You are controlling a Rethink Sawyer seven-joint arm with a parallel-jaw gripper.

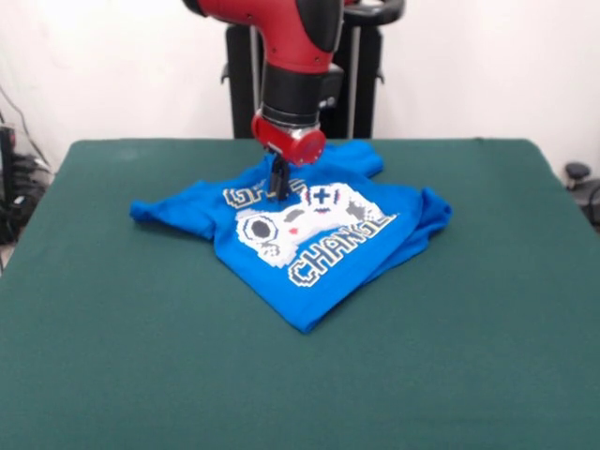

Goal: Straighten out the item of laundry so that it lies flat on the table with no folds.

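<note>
Your T-shirt (pixel 309 234) lies mid-worktop (pixel 112 356), its long axis running diagonally toward its near corner. Your gripper (pixel 278 190) stands directly on its upper print, jaws seemingly together; whether they pinch cloth, you cannot tell.

Pincer (pixel 278 190) presses onto the rumpled blue T-shirt (pixel 309 239) on the green table (pixel 112 356).
</note>
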